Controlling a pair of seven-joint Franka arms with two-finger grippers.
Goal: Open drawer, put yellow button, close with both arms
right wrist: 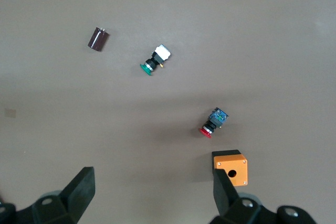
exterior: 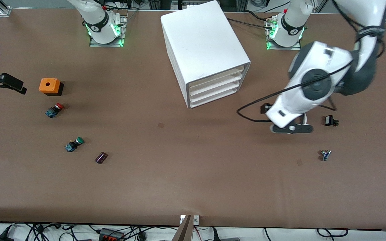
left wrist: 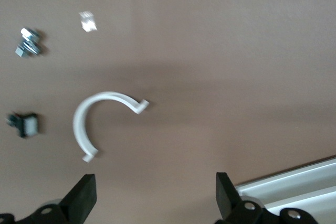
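- Left claw [left wrist: 152, 203], jaws spread and empty, hangs over a white curved clip on the tabletop [exterior: 193, 174] just by the cabinet [exterior: 206, 50].
- Right claw [right wrist: 152, 203], released, waits over the orange box [right wrist: 232, 166] and red-capped button [right wrist: 211, 123].
- No yellow button visible anywhere.

An orange box [exterior: 47, 85] with a round hole in its top sat at the middle left of the front view; just below it lay a red-capped button [exterior: 54, 110]; lower still a green-capped button [exterior: 74, 144], and beside that a dark cylinder [exterior: 101, 158]; at the right edge area lay a small black part [exterior: 329, 121] and a tiny metal piece [exterior: 325, 155]; a white curved clip [left wrist: 94, 121] lay on the table.
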